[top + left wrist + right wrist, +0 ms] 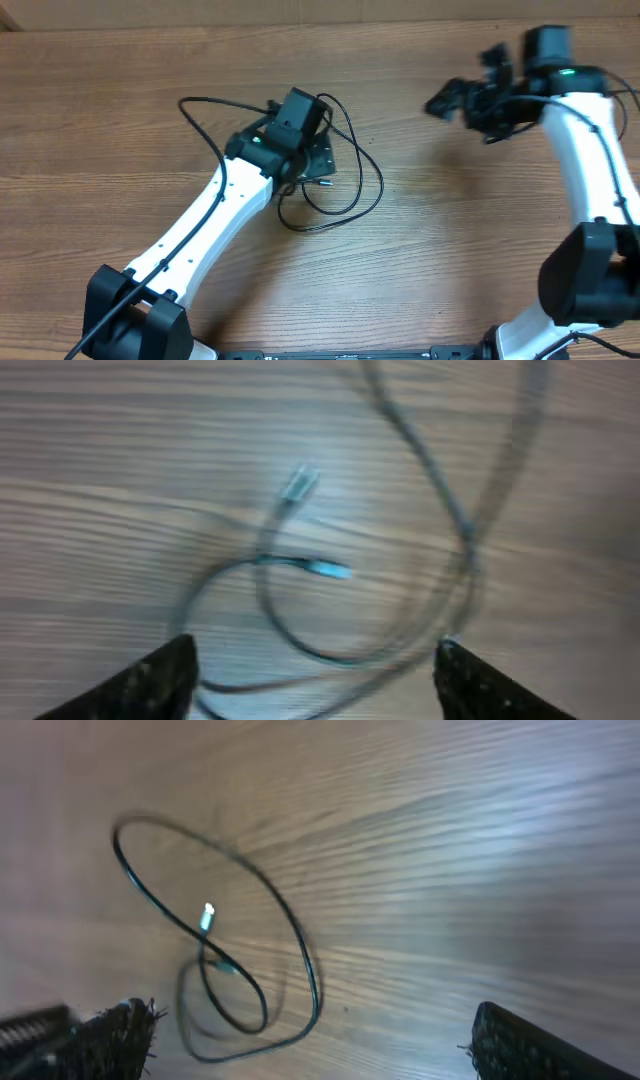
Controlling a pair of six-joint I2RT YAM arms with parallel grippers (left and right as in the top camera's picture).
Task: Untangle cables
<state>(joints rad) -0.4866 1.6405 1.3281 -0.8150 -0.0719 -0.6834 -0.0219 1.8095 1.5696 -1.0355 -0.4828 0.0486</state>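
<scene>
Black cables (310,566) are lying looped on wooden surface (450,220) | left claw (315,650) is hovering right above them; fingers apart | right claw (312,1015) is hanging well away; fingers spread

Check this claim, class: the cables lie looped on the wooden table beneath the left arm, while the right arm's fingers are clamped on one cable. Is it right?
No. The right gripper grips nothing: the right wrist view shows its fingers spread wide and empty. The cables do lie looped on the wooden table beneath the left arm.
</scene>
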